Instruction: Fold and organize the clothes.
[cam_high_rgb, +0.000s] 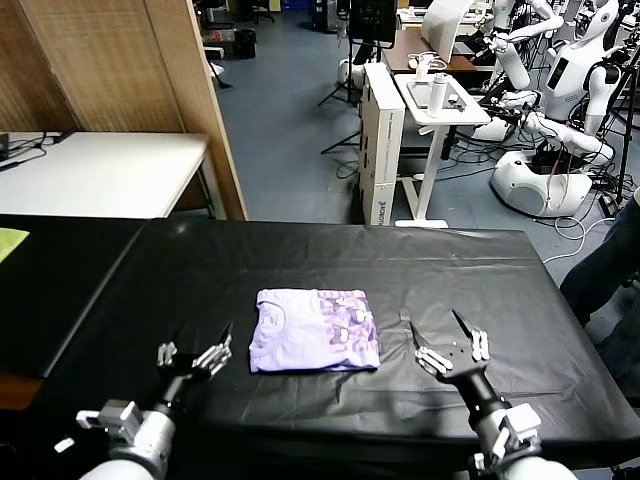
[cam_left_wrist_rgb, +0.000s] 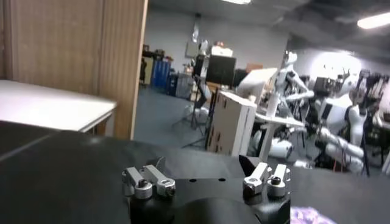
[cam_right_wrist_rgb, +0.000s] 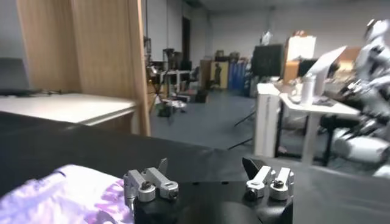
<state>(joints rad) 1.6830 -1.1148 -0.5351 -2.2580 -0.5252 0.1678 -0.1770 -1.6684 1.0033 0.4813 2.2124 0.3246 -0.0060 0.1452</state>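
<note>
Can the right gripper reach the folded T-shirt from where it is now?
Probably yes: the right gripper is open beside the T-shirt, and only bare black table cover lies between them.

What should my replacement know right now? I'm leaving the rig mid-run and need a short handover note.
Left pincer: open, empty, beside the T-shirt on its left, clear of it.
Right pincer: open, empty, to the shirt's right, also clear of it.
T-shirt: lies mid-table as a compact folded rectangle, printed side showing on its right half.
Done: folding looks finished; nothing is held.
Left: perhaps tidy the edges or reposition the shirt, if required.
</note>
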